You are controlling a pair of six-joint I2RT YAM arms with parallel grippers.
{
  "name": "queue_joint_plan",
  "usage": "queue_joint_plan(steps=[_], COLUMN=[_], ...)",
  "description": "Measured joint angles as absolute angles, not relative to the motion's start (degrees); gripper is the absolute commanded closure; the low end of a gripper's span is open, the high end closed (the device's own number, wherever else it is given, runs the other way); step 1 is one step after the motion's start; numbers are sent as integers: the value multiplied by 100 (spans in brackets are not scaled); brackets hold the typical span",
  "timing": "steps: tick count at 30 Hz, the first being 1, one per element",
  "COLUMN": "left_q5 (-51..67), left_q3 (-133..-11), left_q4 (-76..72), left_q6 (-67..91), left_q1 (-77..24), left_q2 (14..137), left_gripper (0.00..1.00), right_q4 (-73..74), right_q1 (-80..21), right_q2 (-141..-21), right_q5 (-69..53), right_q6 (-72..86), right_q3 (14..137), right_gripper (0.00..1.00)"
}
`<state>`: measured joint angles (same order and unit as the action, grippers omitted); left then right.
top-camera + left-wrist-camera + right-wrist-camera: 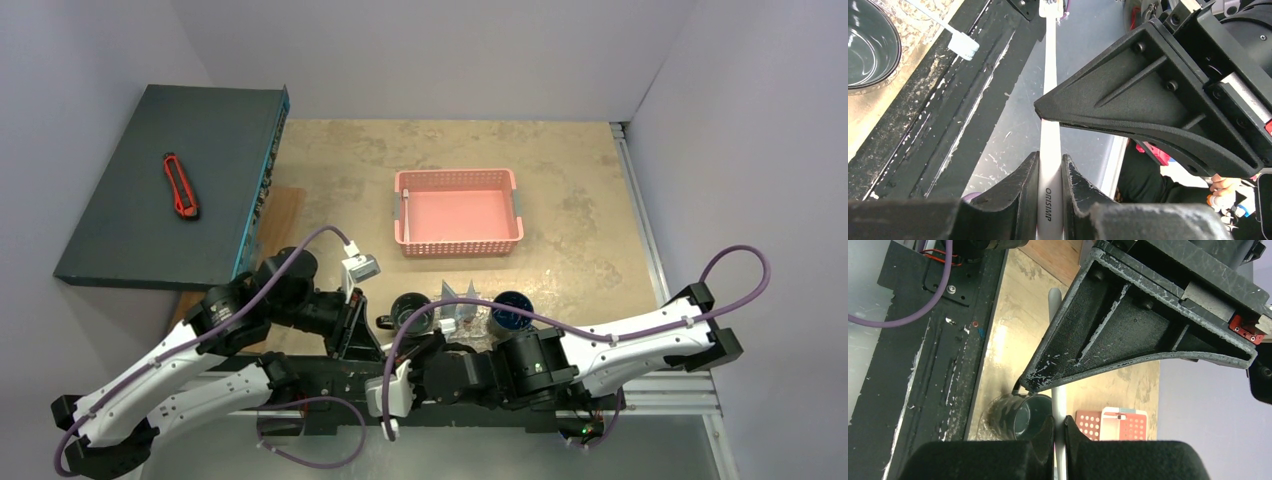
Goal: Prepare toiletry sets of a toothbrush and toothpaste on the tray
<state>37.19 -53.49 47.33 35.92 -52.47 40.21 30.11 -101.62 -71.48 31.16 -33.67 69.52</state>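
My left gripper (1050,170) is shut on the white handle of a slim pale toothbrush (1050,100). My right gripper (1059,427) is shut on the thin part of a pale toothbrush (1058,400); it looks like the same one. In the top view the left gripper (355,330) and right gripper (425,352) meet at the near edge, just before the transparent tray (462,322). On it stand a dark green mug (412,312) and a blue mug (512,310), with silvery tubes (448,293) between them. Another toothbrush (963,45) lies by the tray's edge.
The pink perforated basket (458,210) sits mid-table with slim items along its short sides. A dark flat box (160,190) at the left carries a red utility knife (180,185). The black mounting rail (330,375) runs along the near edge.
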Motion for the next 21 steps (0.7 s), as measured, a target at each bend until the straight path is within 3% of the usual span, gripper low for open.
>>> queue_joint_plan(steps=[2, 6, 9, 14, 21], left_q5=[3706, 3656, 3509, 3144, 2502], left_q3=[-5347, -5295, -5236, -5151, -5105], left_q4=[4775, 4748, 4783, 4814, 4805], left_q6=[3577, 3568, 3557, 3529, 3531], left_q1=[-5247, -5247, -5247, -5247, -5247], left_q2=[3999, 3892, 3747, 3404, 2882], left_gripper=[100, 100, 100, 100, 100], right_q4=[3011, 3013, 2969, 2547, 1712], right_q1=[-10162, -10162, -10162, -10162, -9743], right_q2=[-7177, -7194, -7157, -6663, -5730], right_q5=[3118, 3116, 3166, 3181, 2882], right_q6=[-3367, -3308, -3218, -3100, -2716], right_q3=[6969, 6991, 6991, 6829, 6525], right_gripper=[94, 60, 48, 38, 41])
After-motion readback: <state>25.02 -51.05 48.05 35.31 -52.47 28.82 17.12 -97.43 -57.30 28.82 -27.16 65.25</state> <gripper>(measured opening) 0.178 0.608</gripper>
